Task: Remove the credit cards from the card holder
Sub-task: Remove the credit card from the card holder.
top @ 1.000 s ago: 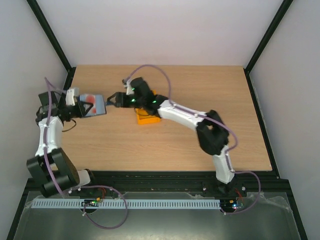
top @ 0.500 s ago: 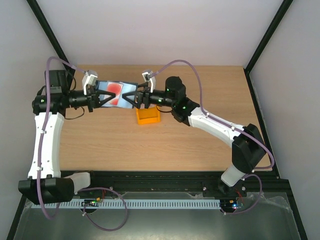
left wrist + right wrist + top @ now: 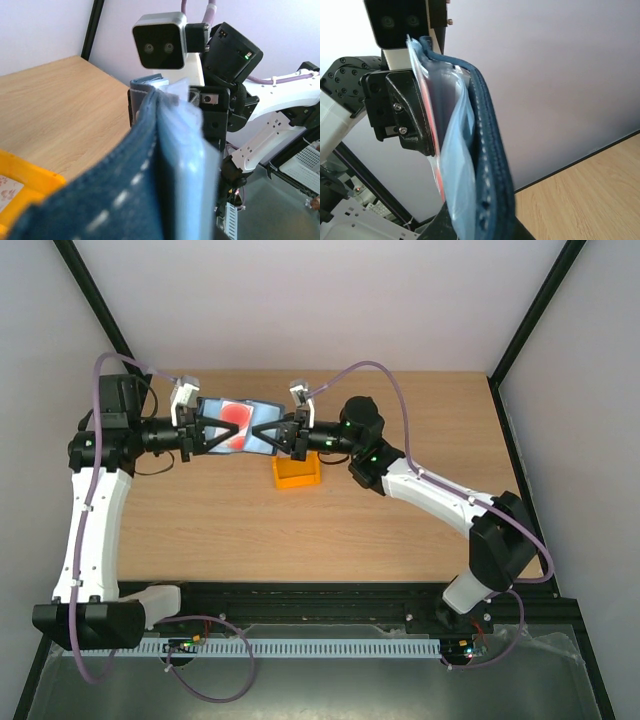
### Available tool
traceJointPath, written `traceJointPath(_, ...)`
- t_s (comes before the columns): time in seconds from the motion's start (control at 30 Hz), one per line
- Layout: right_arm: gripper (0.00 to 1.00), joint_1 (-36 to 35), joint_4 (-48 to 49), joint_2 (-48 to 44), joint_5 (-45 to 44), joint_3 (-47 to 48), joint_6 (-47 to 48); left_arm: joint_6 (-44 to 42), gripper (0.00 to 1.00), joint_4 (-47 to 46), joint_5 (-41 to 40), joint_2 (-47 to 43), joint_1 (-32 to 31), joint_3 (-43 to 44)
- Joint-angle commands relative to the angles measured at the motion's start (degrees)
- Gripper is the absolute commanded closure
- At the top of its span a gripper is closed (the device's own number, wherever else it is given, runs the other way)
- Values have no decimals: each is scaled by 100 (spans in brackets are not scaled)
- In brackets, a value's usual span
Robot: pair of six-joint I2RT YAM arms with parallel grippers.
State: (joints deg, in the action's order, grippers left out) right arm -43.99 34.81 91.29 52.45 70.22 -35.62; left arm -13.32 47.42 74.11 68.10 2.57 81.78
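Observation:
The card holder (image 3: 237, 427) hangs open in the air above the back of the table, stretched between both grippers. It is dark navy outside (image 3: 115, 200) with a pale blue inner pocket (image 3: 455, 165). A white credit card with a red round spot (image 3: 233, 418) shows in its upturned inside, and its red edge (image 3: 436, 165) shows in the right wrist view. My left gripper (image 3: 205, 430) is shut on the holder's left edge. My right gripper (image 3: 268, 435) is shut on its right edge. The holder fills both wrist views and hides my own fingertips.
An orange plastic bin (image 3: 297, 472) stands on the wooden table (image 3: 400, 440) just below the right gripper, and its corner (image 3: 25, 180) shows in the left wrist view. Black frame posts rise at the back corners.
Both arms have lifted the holder from low at the left to mid-air at the back. The right gripper, open half a second ago, has shut on the holder's right edge.

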Motion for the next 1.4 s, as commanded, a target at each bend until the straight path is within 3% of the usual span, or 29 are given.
traceJointPath(0.0, 98, 16, -20, -379, 35, 34, 207, 316, 81, -185, 84, -168, -35, -295)
traceJointPath(0.1, 98, 22, -929, -470, 80, 294, 702, 267, 69, -189, 19, -199, 9, -469)
traceJointPath(0.27, 98, 39, -2271, -547, 293, 682, 1592, -19, 64, 118, 161, -200, 181, -374)
traceJointPath(0.5, 98, 90, -2811, -564, 371, 907, 1955, -968, 60, 889, 306, -209, 235, -295)
traceJointPath(0.73, 98, 119, -3050, -533, 398, 1050, 2046, -1289, 59, 1163, 121, -193, 235, -303)
traceJointPath(0.8, 98, 119, -3110, -537, 388, 1062, 2084, -1364, 65, 1225, 117, -185, 236, -295)
traceJointPath(0.93, 98, 158, -3172, -559, 390, 1065, 2131, -1359, 93, 1237, -60, -170, 244, -268)
traceJointPath(1.0, 98, 163, -3205, -544, 374, 1076, 2129, -1346, 98, 1236, -99, -163, 244, -251)
traceJointPath(1.03, 97, 169, -3246, -550, 316, 1088, 2129, -1340, 98, 1232, -97, -163, 244, -250)
traceJointPath(1.07, 89, 182, -3284, -565, 206, 1090, 2121, -1317, 98, 1216, -92, -168, 244, -258)
traceJointPath(1.13, 64, 223, -3425, -639, -224, 1098, 2126, -1134, 98, 1085, -155, -197, 244, -290)
traceJointPath(1.2, 58, 302, -3529, -758, -688, 1096, 2110, -835, 98, 826, -406, -225, 241, -313)
traceJointPath(1.37, 53, 463, -3348, -1238, -1685, 861, 1960, -8, 98, 214, -1459, -318, 159, -468)
